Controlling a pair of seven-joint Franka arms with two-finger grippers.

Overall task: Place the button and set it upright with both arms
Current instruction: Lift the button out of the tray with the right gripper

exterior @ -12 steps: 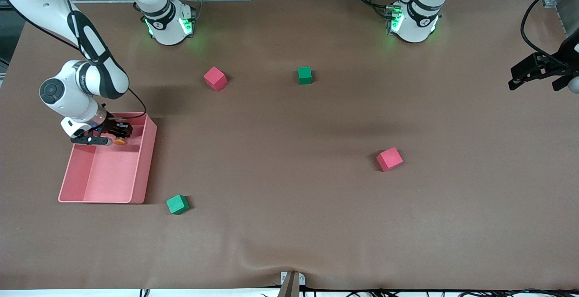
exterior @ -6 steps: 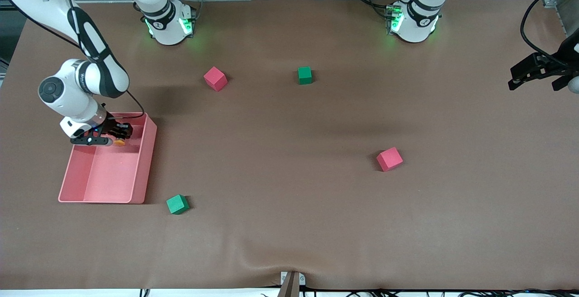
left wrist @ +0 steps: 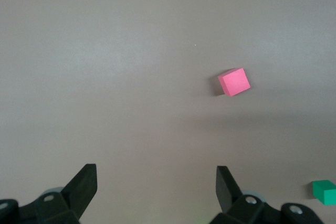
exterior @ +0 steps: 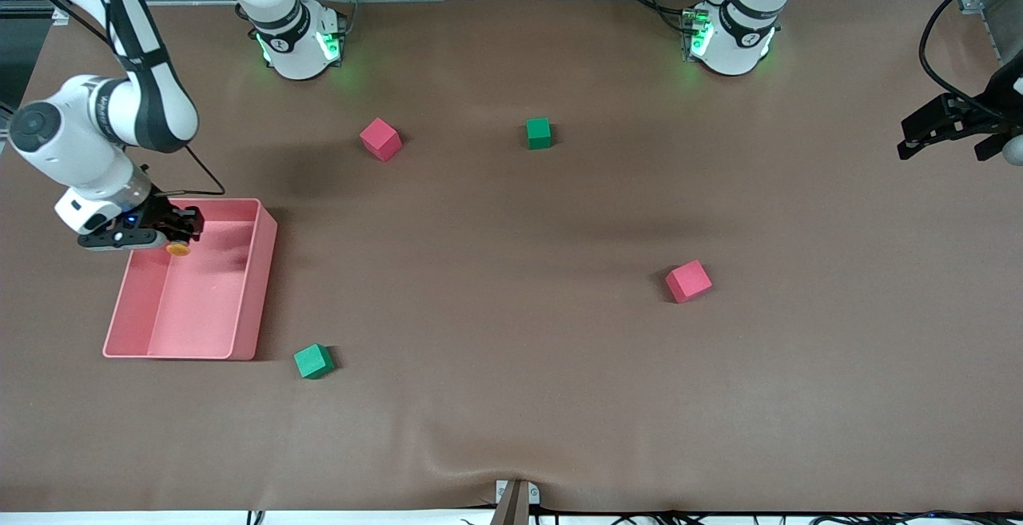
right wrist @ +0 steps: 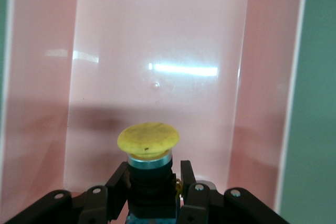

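At the left edge of the front view the right claw (exterior: 177,236) hangs over the upper corner of the pink tray (exterior: 254,285), closed around the black body of the button (exterior: 177,249). In the right wrist view the fingers (right wrist: 193,190) press on both sides of the button (right wrist: 148,148), whose yellow-orange cap points toward the tray floor (right wrist: 157,40); I cannot tell how high above the floor it is. The tray walls stand close around this claw, and the rest of the tray, lower in the frame, is open.

The left claw (exterior: 951,129) waits at the right edge of the front view, over the worktop (exterior: 511,397) at the left arm's end. The left wrist view shows its fingers (left wrist: 227,184) spread wide with nothing between them.

The brown worktop has much open room. A pink cube (exterior: 380,139) and a green cube (exterior: 539,133) lie in the upper middle of the frame, well apart from each other. Another pink cube (exterior: 688,281) lies right of centre. A second green cube (exterior: 313,361) sits just beside the lower right corner of the tray. The worktop below these is flat brown cover with a small wrinkle at the bottom middle. Along the top edge the two arm bases glow green, with racks and cables above them.
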